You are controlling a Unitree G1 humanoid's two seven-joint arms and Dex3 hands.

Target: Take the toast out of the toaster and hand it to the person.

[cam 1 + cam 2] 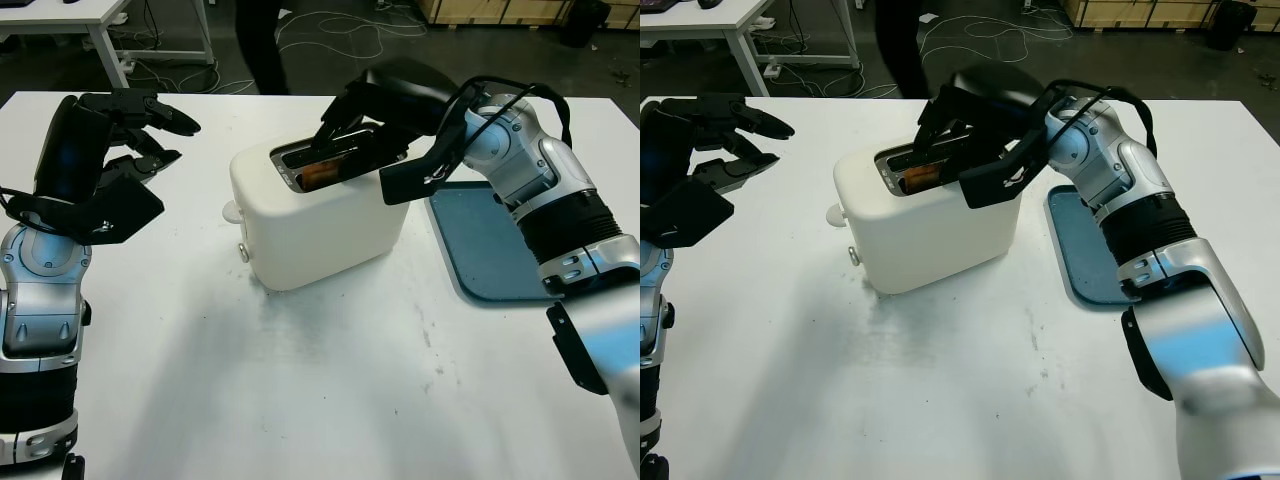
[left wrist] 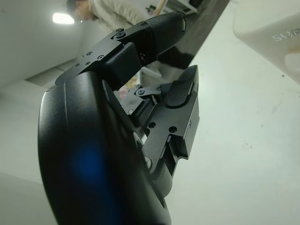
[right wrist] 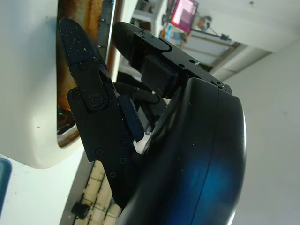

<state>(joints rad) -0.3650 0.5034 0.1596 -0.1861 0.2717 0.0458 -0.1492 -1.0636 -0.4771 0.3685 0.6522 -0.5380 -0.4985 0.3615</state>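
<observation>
A white toaster (image 1: 320, 225) stands in the middle of the white table (image 1: 300, 380). A browned slice of toast (image 1: 320, 176) sits down in its near slot, its edge also visible in the right wrist view (image 3: 86, 14). My right hand (image 1: 365, 150) is over the toaster's top, open. Its fingers (image 1: 338, 122) reach over the slots above the toast, and its thumb (image 1: 405, 182) is over the near slot, by the toast. My left hand (image 1: 150, 130) is raised at the table's left side, open and well apart from the toaster.
A dark blue tray (image 1: 490, 240) lies flat to the right of the toaster, under my right forearm. A person's dark legs (image 1: 262, 45) stand beyond the table's far edge. Cables trail on the floor behind.
</observation>
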